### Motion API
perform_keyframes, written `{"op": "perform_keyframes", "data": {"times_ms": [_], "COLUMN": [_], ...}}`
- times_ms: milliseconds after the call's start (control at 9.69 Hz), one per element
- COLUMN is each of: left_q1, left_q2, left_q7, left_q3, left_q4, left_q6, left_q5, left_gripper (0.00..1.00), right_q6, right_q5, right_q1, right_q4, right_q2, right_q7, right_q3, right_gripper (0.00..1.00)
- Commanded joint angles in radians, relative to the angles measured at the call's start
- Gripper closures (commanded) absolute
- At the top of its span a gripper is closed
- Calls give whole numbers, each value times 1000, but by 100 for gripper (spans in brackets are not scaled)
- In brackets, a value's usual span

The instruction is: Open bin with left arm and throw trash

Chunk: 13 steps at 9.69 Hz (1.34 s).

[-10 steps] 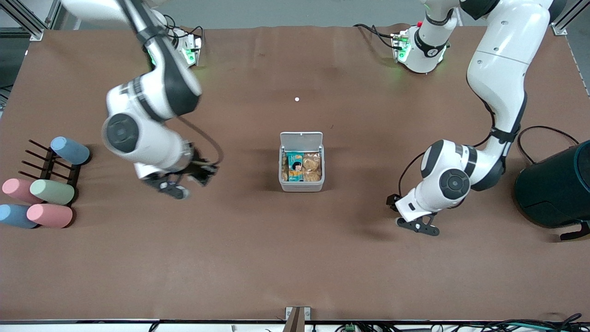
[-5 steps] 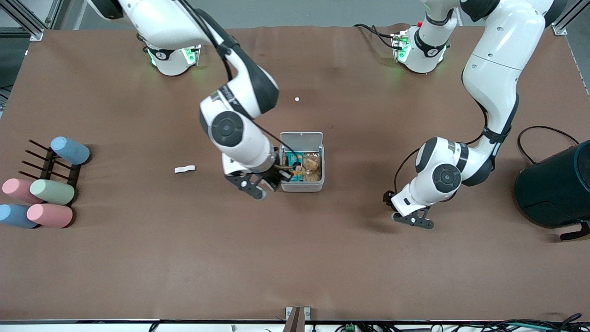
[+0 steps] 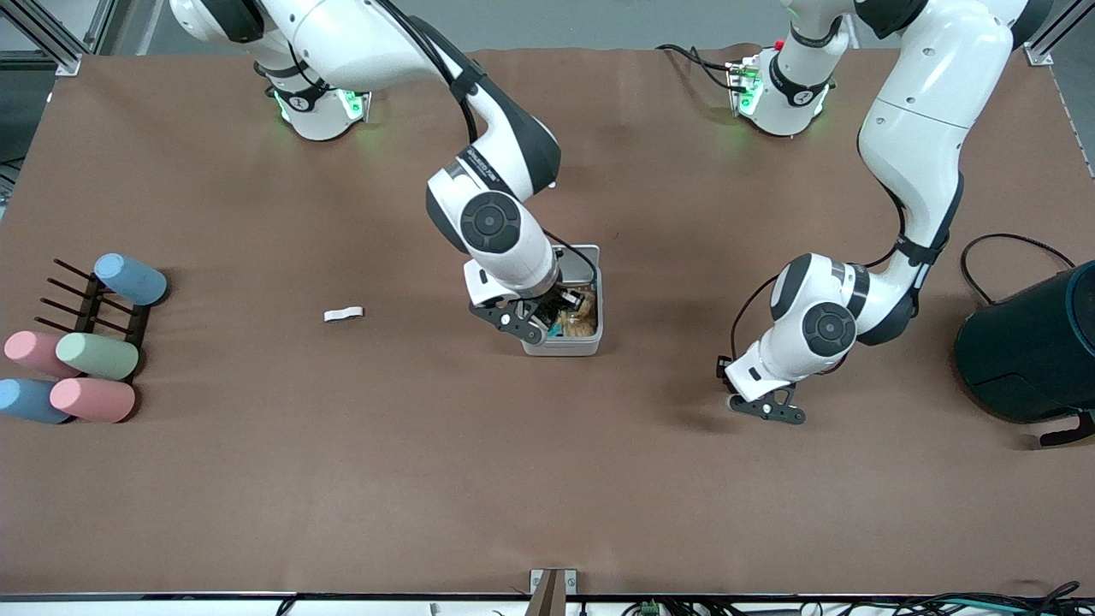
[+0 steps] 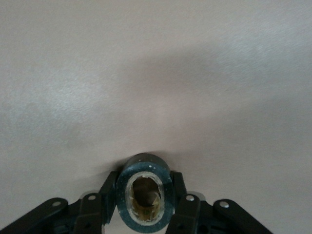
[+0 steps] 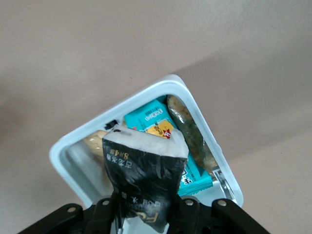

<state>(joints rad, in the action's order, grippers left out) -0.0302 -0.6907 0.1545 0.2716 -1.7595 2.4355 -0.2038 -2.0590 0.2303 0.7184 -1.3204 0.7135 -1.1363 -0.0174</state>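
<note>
Directly below the right gripper (image 3: 541,323), which pinches the black wrapper (image 5: 142,179), sits the open snack box; releasing only once centred over the bin should work best. Away toward its own end, the left gripper (image 3: 764,409) grips the tape ring (image 4: 143,196)

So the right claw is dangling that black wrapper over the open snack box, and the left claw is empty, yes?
Not quite: the left claw grips a dark tape ring, as the left wrist view shows. The right claw does hold the black wrapper over the open snack box.

snack box: smooth white plastic | wrapper (image 5: 141,178): crinkled glossy foil | table (image 3: 547,479): matt brown
</note>
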Motion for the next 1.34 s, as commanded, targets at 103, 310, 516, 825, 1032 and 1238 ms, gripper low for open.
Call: {"op": "perform_keyframes", "data": {"times_ms": [103,310,516,825,1032,1238], "left_q1": [-7,-8,-7,-16,-92,-164], "left_q2": [56,56,59,57,54,30], "left_q7": [54,155,273,486,586,655], "left_q3": [53,128,200,308,311,302], "left_q4": [99,179,195,198,221,239], "left_q6": [-148,-266,-293,-293,-285,-257], "left_q5": [0,0,0,-8,-12,-17], "left_gripper": [100,100,100,100,100,100], "right_q6": [5,13,20,187,273,267], "right_q5": [17,14,11,18,12,3], "right_q1": [6,0,-13,-109,-233,-376], "right_q4": [-5,-3,1,6,-54,-300], "right_q2": [7,4,-6,-89,-132,-285], "right_q7": [-10,-10,-8,13,146,393], "right_q3": [11,14,22,22,22,24], "right_gripper": [18,4,3,4,5,5]}}
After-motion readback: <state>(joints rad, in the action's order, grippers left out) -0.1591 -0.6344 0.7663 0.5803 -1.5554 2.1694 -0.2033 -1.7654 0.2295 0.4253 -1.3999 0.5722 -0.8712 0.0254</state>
